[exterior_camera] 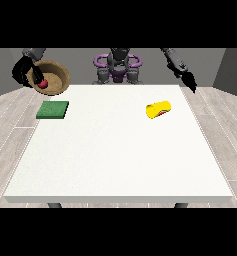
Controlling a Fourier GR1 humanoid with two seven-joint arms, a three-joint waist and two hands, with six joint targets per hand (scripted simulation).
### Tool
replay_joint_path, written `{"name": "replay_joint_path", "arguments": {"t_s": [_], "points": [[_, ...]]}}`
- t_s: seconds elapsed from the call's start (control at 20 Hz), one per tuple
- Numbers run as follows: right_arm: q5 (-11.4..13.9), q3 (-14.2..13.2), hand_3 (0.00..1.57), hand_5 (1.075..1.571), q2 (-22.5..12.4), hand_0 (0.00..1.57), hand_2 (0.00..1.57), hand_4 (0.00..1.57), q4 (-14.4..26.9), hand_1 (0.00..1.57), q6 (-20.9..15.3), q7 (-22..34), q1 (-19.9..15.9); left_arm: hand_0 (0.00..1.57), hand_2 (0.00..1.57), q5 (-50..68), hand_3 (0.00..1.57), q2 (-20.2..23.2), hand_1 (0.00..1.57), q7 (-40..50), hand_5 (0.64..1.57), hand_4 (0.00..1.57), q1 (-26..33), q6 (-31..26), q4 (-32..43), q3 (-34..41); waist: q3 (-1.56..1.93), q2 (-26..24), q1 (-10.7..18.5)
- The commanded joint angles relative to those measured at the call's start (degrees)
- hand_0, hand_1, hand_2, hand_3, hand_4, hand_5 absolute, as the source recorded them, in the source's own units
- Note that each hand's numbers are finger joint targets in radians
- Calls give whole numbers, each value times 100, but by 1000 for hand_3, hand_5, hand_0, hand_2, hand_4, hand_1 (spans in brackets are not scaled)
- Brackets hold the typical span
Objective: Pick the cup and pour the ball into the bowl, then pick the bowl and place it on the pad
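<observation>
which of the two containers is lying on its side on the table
The yellow cup, tipped over on the table's right half. The brown bowl is held up, tilted, by the hand at the view's left, with the red ball inside.

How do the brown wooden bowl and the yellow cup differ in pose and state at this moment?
The brown wooden bowl is lifted off the white table, held by the hand at the view's left; the yellow cup lies on the table, with no hand on it. The bowl is tilted with its opening towards the camera; the cup lies on its side. The bowl holds a red ball. Both are open containers.
</observation>
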Motion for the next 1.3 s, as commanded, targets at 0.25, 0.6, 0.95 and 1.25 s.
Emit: {"name": "replay_joint_path", "arguments": {"t_s": [0.25,0.6,0.95,1.25], "points": [[13,-720,1571,1562,539,1571,1571,1400,1646,1571,-876,-1370,-500,0,0,893,0,897,0,-517,1175,877,-103,-887,-303,798,23,1176,134],[-607,-1238,1172,1407,1175,1571,1571,877,2347,1571,-699,-1559,-881,0,0,1214,0,1246,0,-528,1191,877,195,-1028,-379,1211,19,1230,-66],[-1408,-2077,778,1383,977,966,829,112,3040,966,-268,-1131,-1599,0,0,1327,0,1078,0,-426,1185,864,443,-1008,-689,1197,20,1206,-264],[-1507,-2340,0,1264,323,0,503,0,3471,0,139,-1235,-2062,0,0,1593,0,1290,0,-290,1175,872,653,-1146,-1128,1404,23,1395,-318]]}}
